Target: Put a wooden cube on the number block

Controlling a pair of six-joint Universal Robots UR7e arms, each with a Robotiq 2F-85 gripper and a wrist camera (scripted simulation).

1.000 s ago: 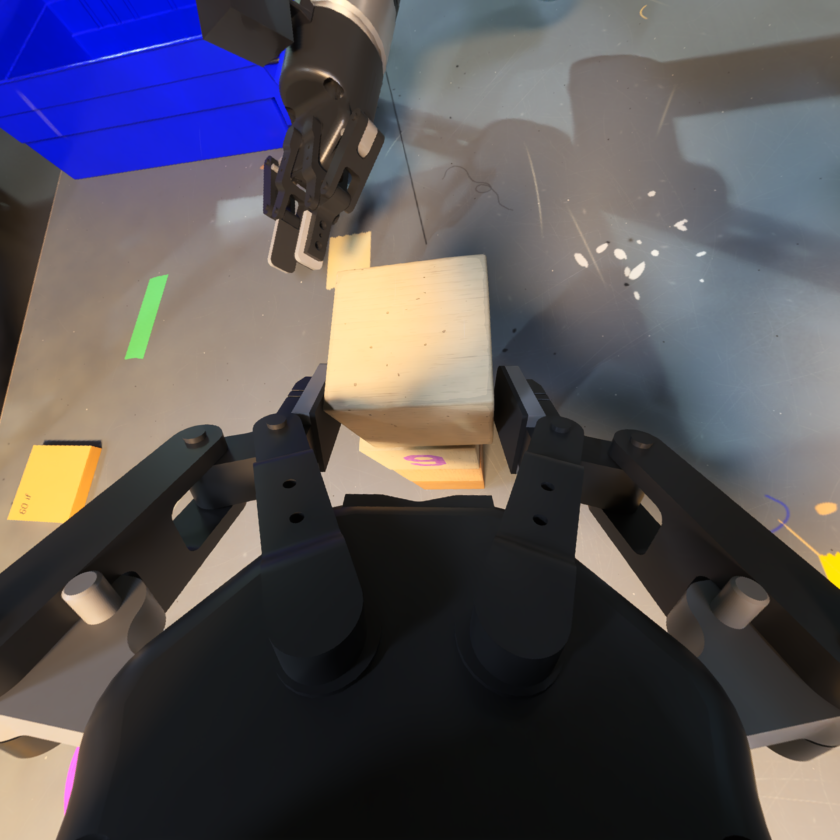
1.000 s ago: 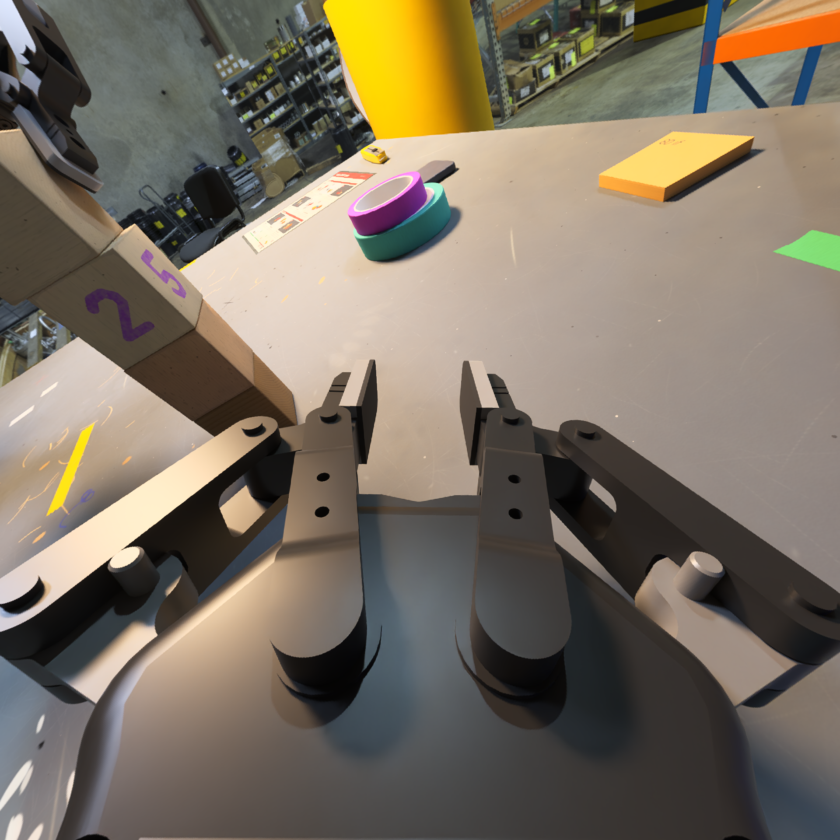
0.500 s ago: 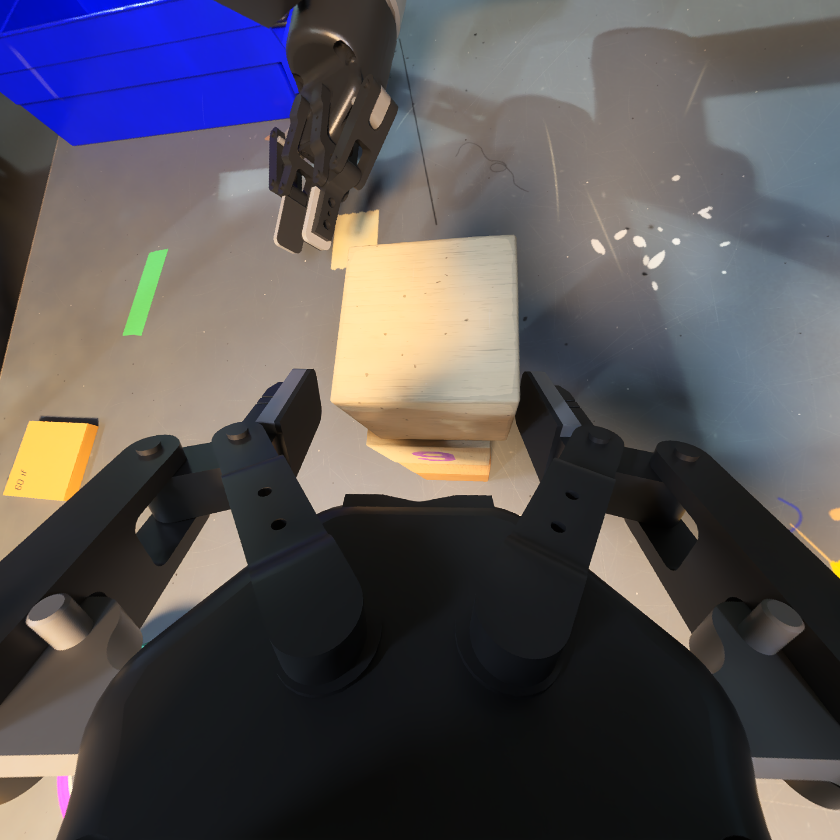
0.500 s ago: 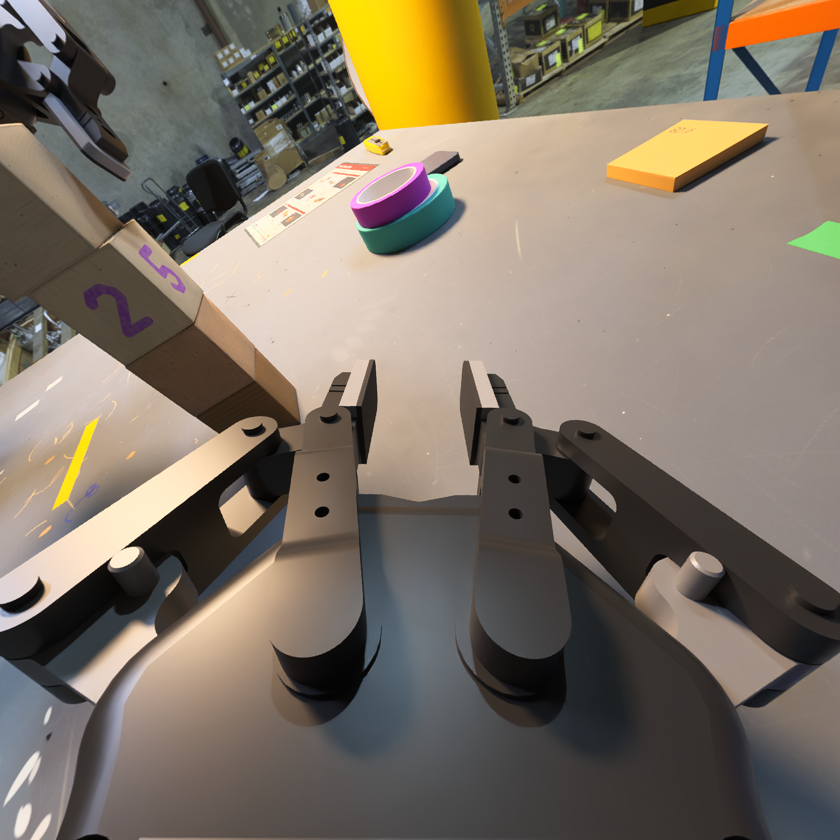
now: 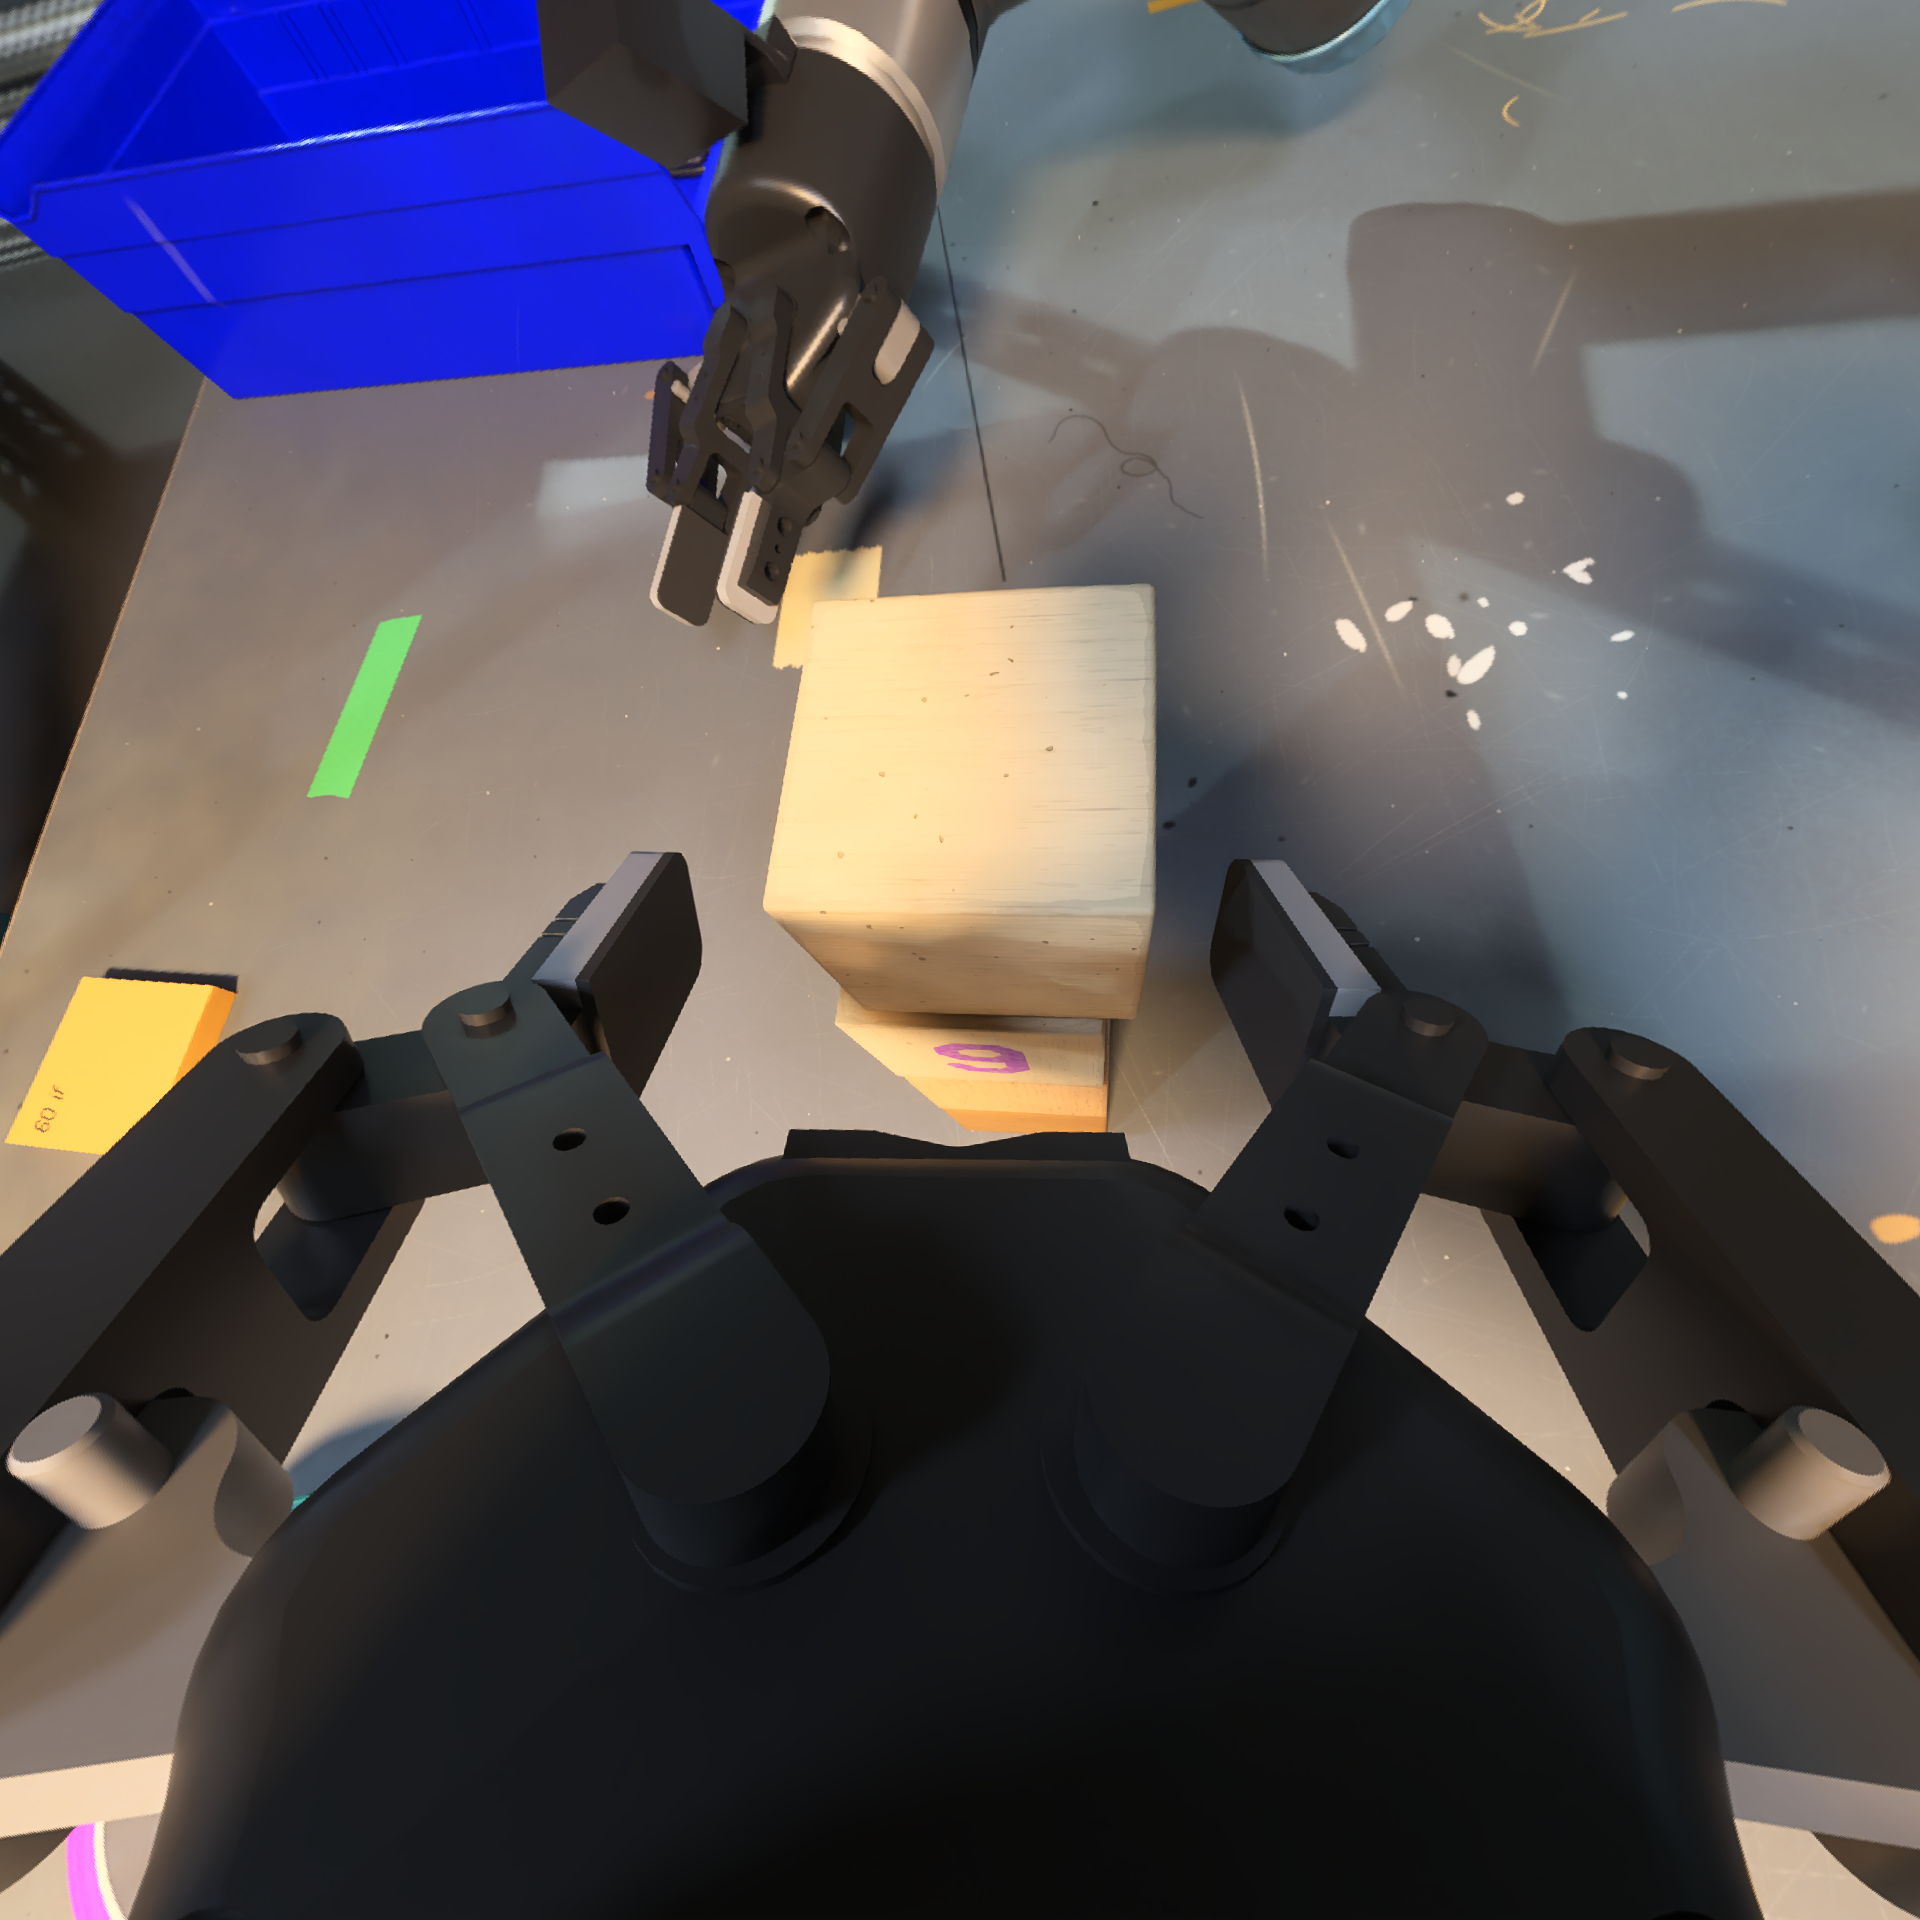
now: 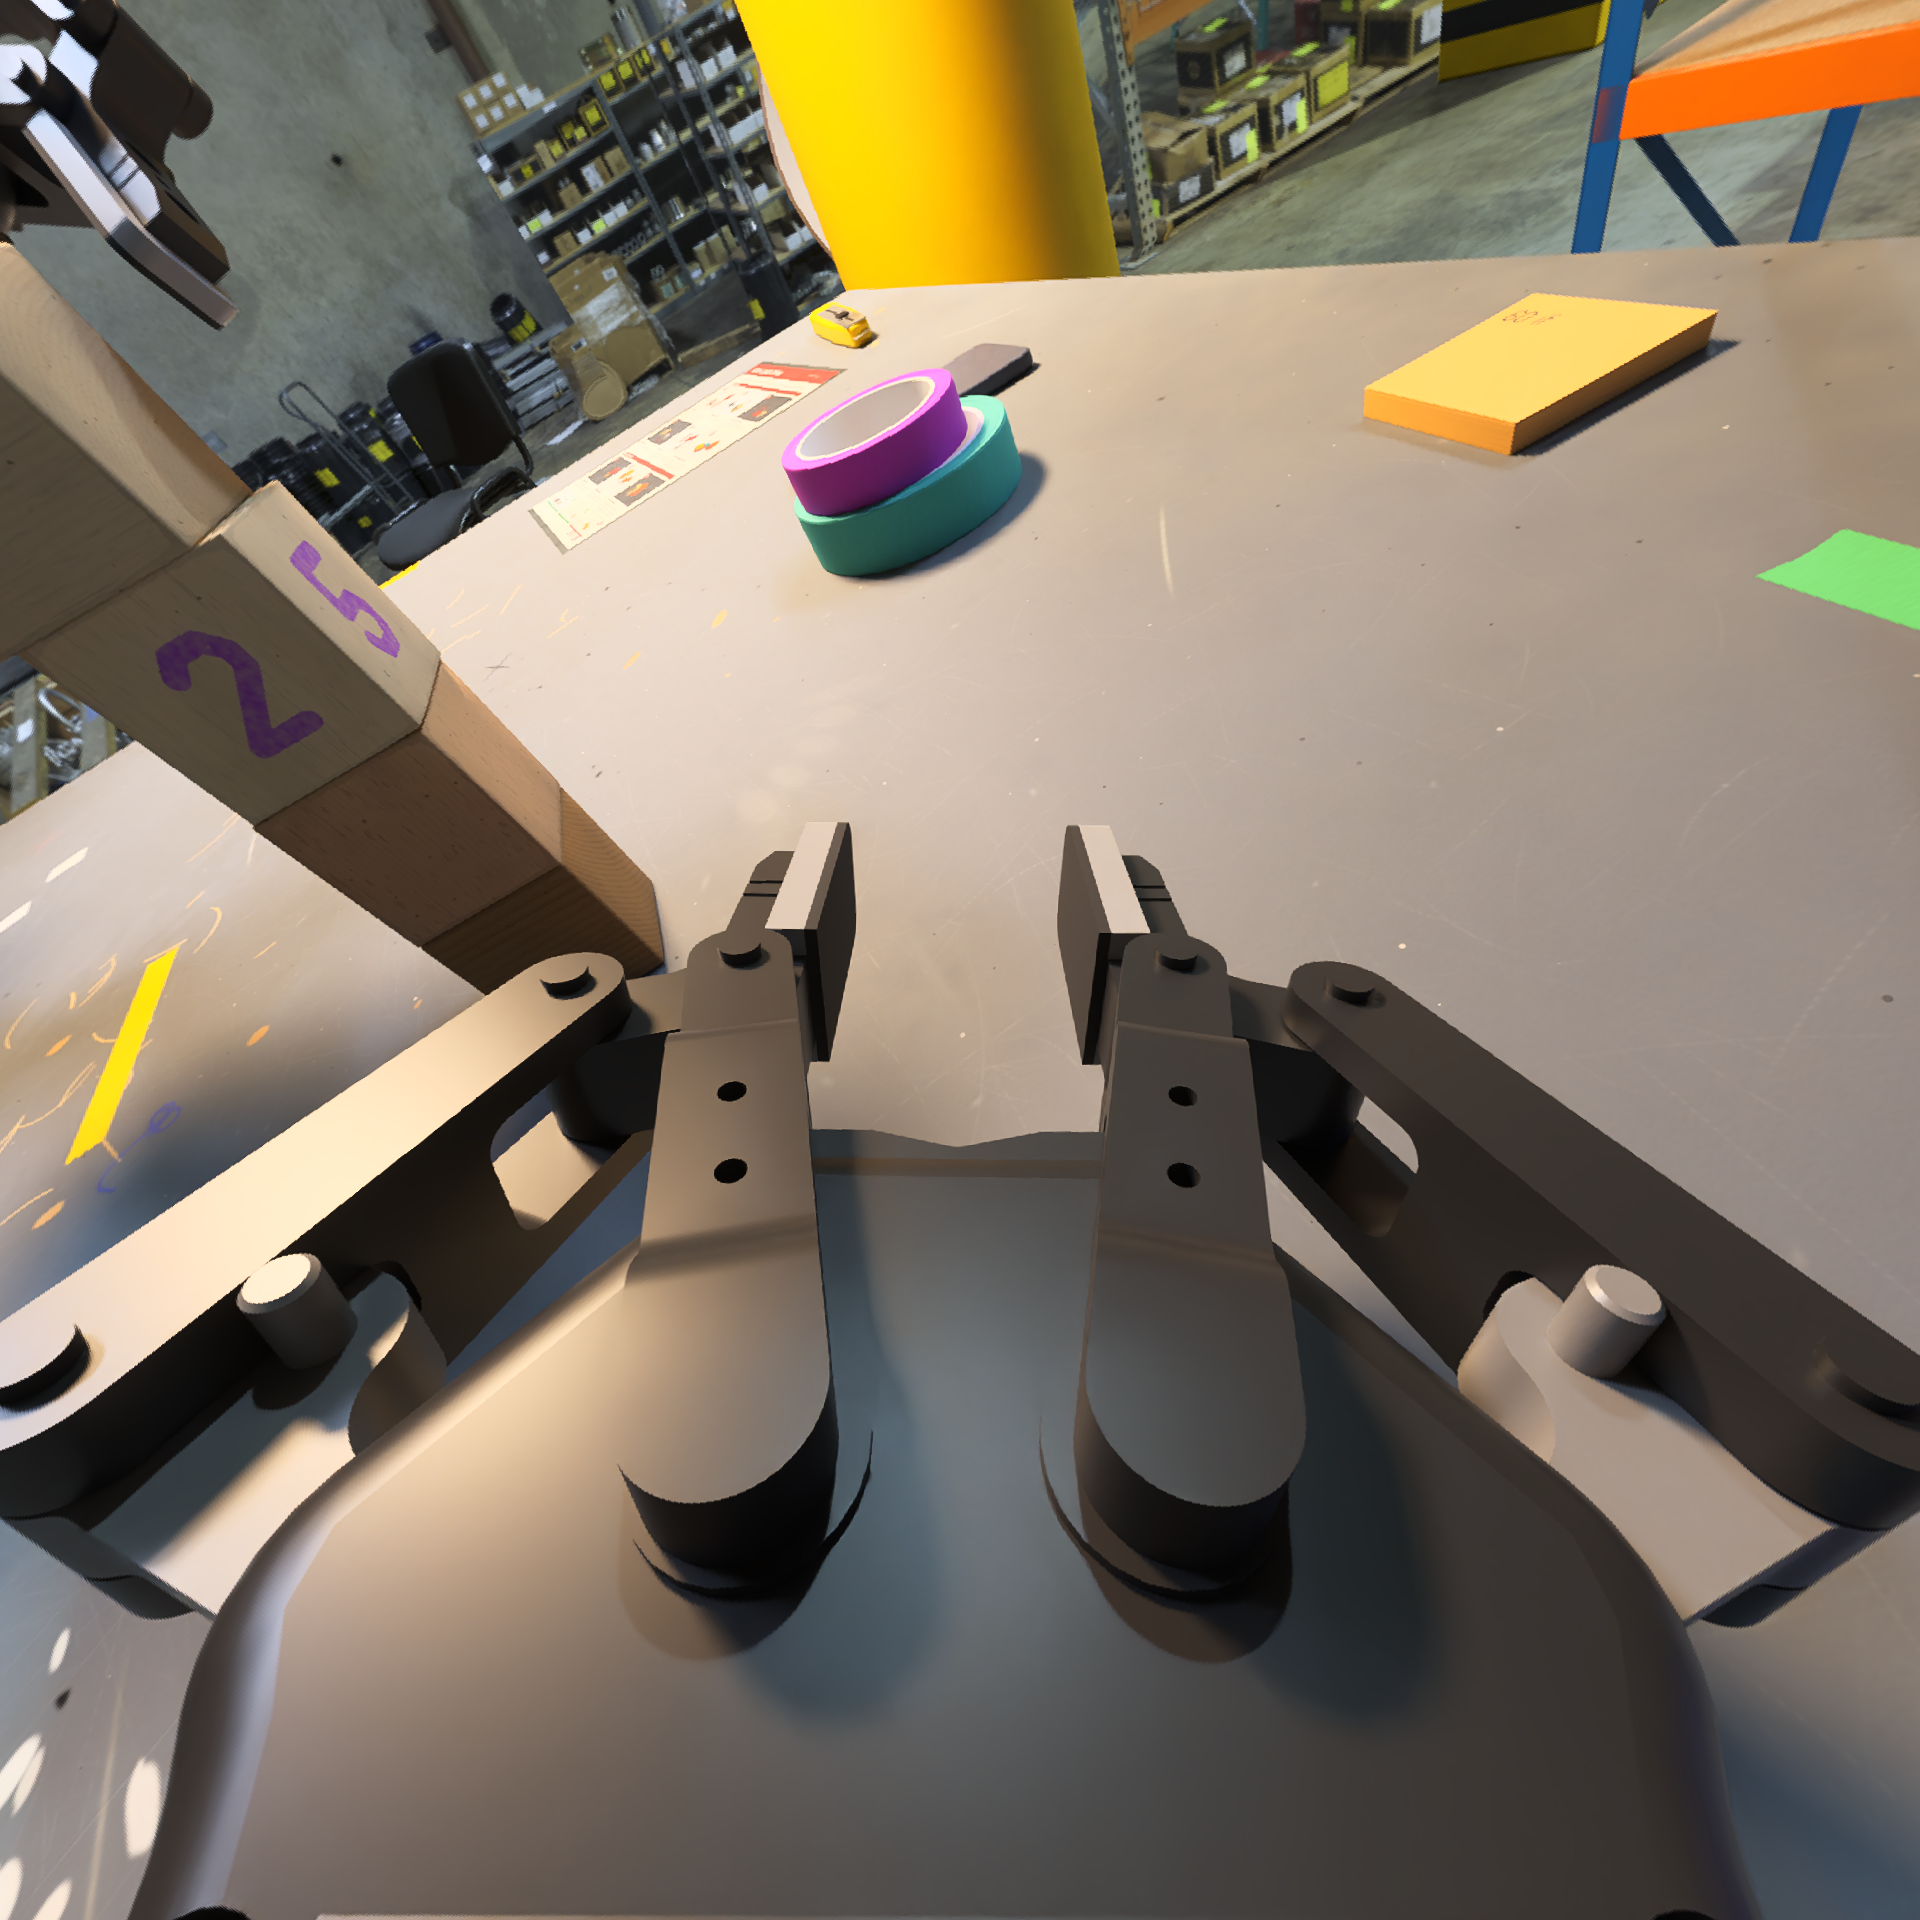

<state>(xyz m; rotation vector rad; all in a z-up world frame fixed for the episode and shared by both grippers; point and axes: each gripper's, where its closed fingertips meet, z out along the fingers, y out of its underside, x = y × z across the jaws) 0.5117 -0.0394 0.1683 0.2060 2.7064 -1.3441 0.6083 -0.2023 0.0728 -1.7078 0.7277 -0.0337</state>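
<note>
Several blocks are stacked: wooden cube (image 5: 966,769) rests on number block (image 5: 987,1070). Left gripper (image 5: 951,935) spread wide around it, not touching; right gripper (image 6: 956,935) half parted, empty.

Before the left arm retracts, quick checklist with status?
1. Wooden cube on the number block: ok, it rests on top.
2. Left end effector released: ok, open, both pads clear of the cube.
3. Stack alignment: cannot tell fully; the cube overhangs the block in the left wrist view.
4. Right end effector clear of the stack: ok, empty, fingers partly apart, beside the stack's base without visible contact.
5. Retract path upward: ok, nothing above the left fingers in view.
6. Tape rolls and orange pad: ok, well away from the stack.
</note>
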